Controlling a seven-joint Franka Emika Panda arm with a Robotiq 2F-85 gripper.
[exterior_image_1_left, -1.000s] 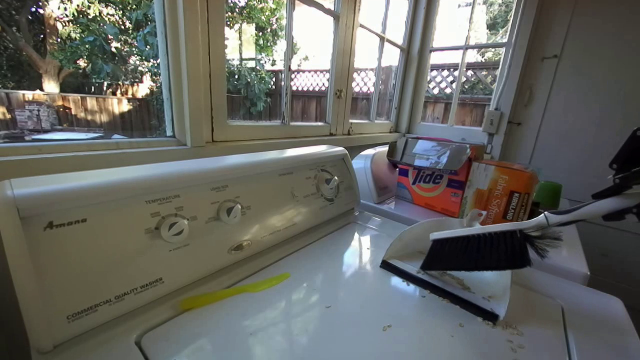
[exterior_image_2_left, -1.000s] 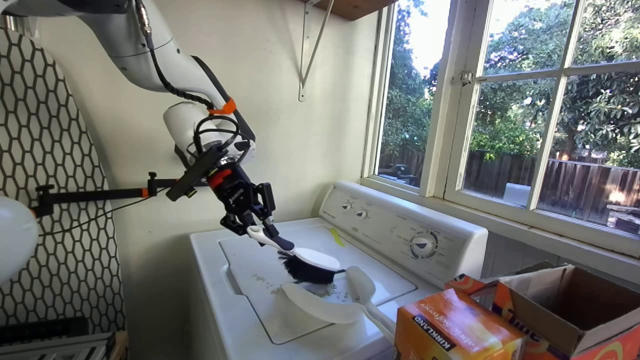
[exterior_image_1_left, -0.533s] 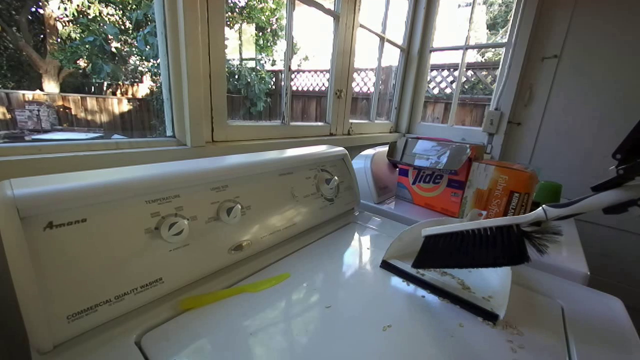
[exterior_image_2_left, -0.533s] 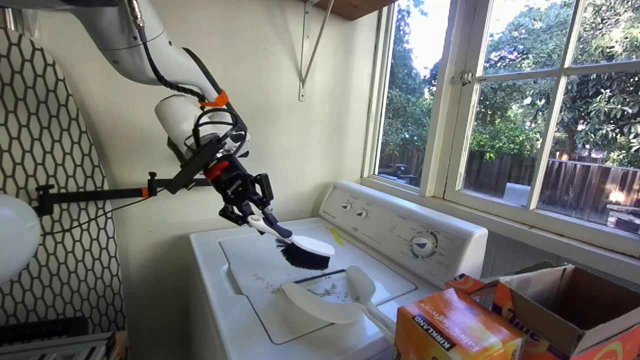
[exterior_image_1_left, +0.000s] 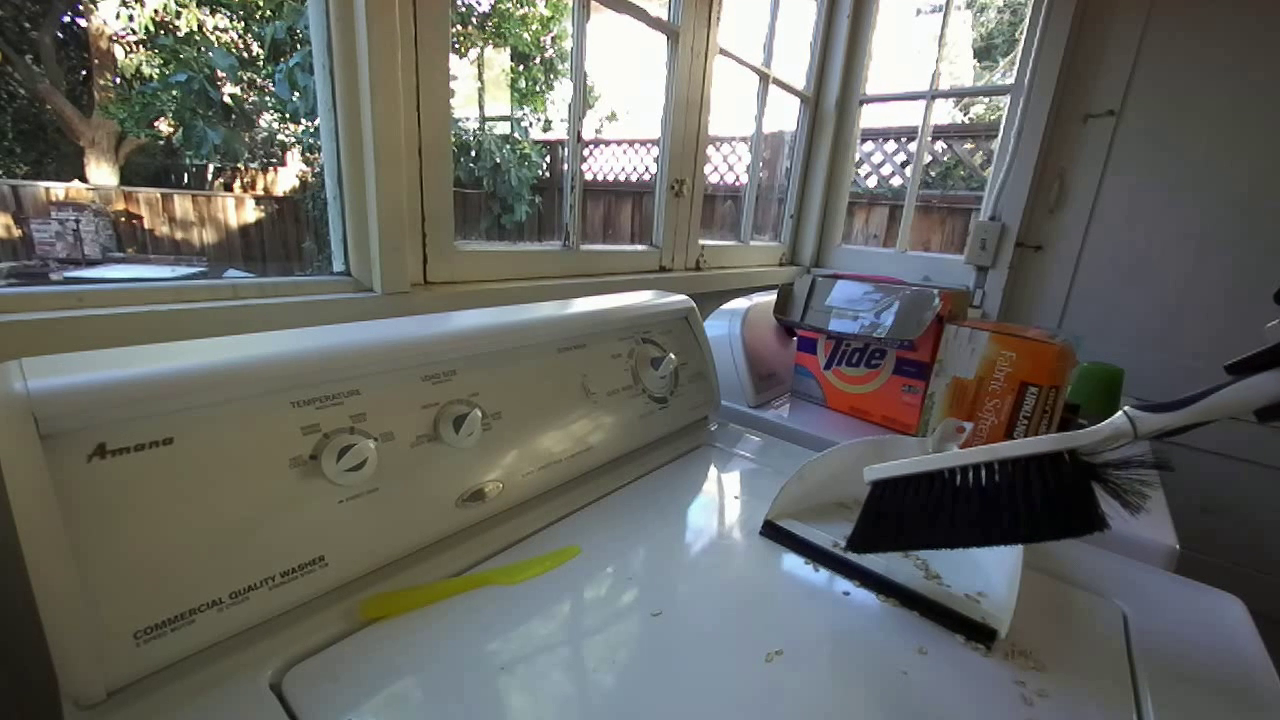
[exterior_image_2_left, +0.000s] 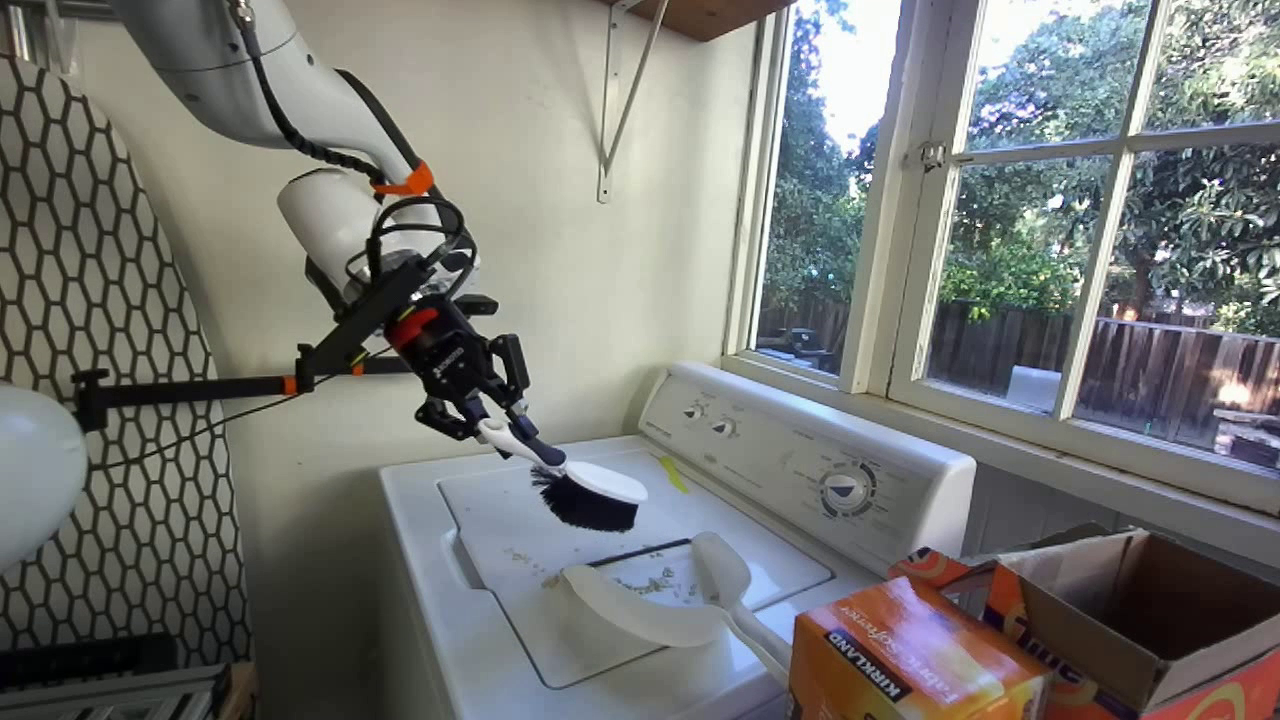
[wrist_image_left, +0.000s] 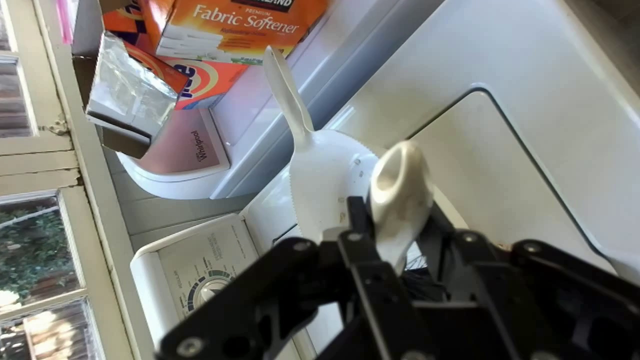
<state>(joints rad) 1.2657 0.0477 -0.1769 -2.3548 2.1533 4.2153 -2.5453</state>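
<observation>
Gripping the hand brush (exterior_image_2_left: 592, 481): Robotiq gripper (wrist_image_left: 398, 220), clamped on its handle (wrist_image_left: 402, 190)
Black bristles (exterior_image_1_left: 980, 510): above the lid (exterior_image_1_left: 560, 660) of the Amana washer (exterior_image_1_left: 235, 485), near the dustpan (exterior_image_2_left: 640, 613)
Dustpan: on the lid, pale flakes (exterior_image_1_left: 930, 572) inside and beside it
Yellow-green utensil (exterior_image_1_left: 470, 583): by the control panel (exterior_image_1_left: 545, 425)
Whirlpool machine (wrist_image_left: 190, 142): bears the Tide box (exterior_image_1_left: 860, 385) and Kirkland Fabric Softener box (exterior_image_2_left: 920, 635)

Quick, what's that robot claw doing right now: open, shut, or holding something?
Gripper: closed, holding the black-bristled brush by its handle.
</observation>
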